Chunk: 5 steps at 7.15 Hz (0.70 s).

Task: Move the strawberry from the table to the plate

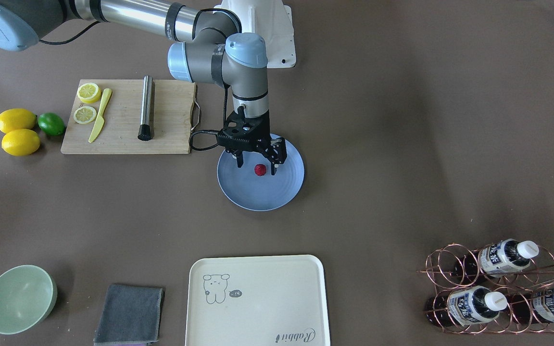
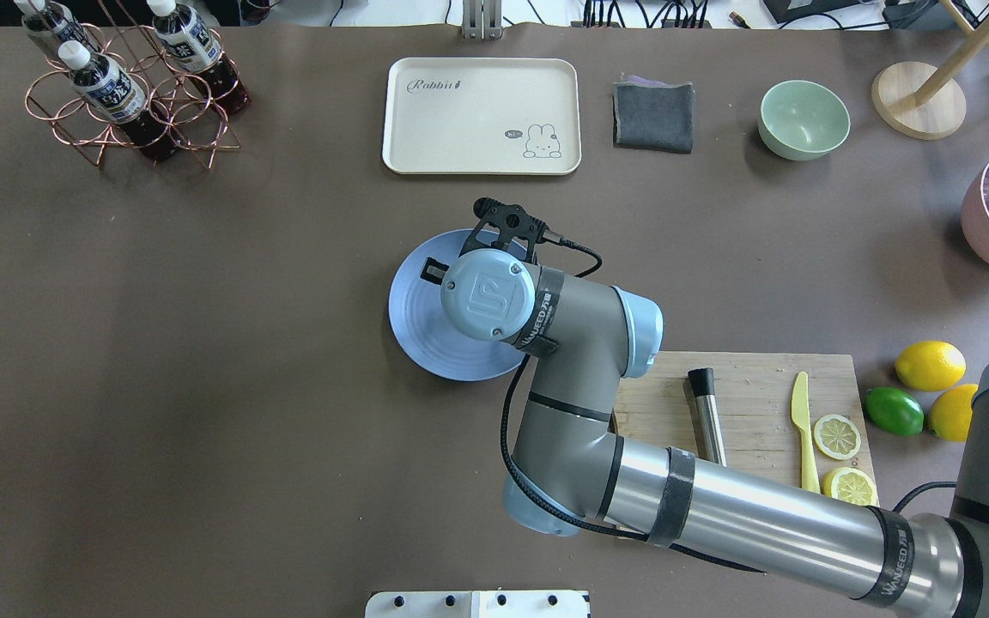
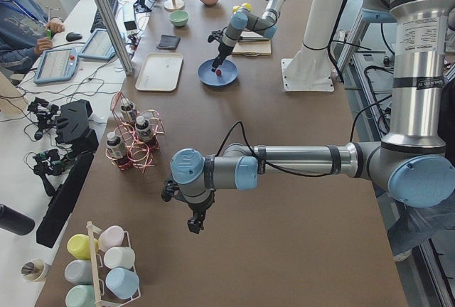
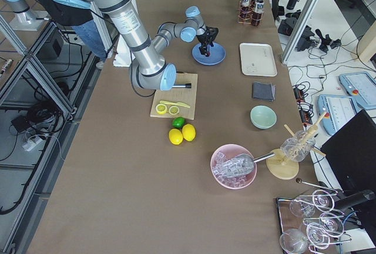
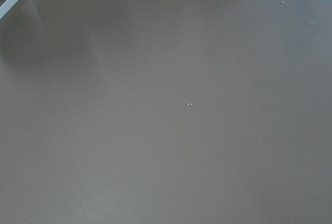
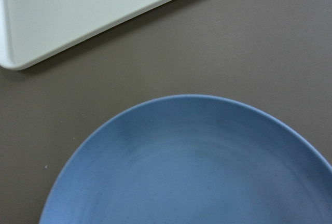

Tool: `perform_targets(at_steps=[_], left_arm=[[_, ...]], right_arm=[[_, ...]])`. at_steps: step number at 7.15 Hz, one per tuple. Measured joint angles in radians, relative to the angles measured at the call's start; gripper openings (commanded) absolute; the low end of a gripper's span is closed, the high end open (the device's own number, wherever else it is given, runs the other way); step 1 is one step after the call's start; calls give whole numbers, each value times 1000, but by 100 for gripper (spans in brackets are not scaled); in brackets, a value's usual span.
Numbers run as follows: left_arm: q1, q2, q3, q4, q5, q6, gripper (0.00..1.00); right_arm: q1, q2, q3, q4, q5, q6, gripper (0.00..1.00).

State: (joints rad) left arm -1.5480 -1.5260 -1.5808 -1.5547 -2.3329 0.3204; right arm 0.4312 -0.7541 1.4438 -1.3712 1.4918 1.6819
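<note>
— Where is the strawberry?
— The strawberry lies on the plate, in the dish's upper half, near the middle of the front-facing frame. It is small and dark red, resting on the blue surface.

— And the right claw?
— The right claw hangs at a tilt over the plate, spread wide, gripping nothing. One finger stands left of the berry with a clear gap. The other is just beside it on the right; whether it touches cannot be told.

— What does the right wrist camera show?
— The plate's far rim fills the lower frame. A corner of the cream tray sits at upper left.

— And the left claw?
— The left claw shows only in the side view from the left end, well above bare worktop, well apart from the plate. Wide or narrow cannot be told.

— What is around the plate?
— The cutting board lies near the plate's left edge, toward upper left. It carries lemon slices, a yellow knife and a metal cylinder.
</note>
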Motion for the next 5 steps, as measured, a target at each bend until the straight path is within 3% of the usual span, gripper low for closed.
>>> perform_targets(at_steps=[3, 5], left_arm=[[0, 9, -1, -2, 0, 4, 98], [0, 10, -2, -3, 0, 6, 98]], right_arm=[[157, -32, 93, -165, 175, -138, 99], [312, -194, 191, -191, 309, -407, 99]])
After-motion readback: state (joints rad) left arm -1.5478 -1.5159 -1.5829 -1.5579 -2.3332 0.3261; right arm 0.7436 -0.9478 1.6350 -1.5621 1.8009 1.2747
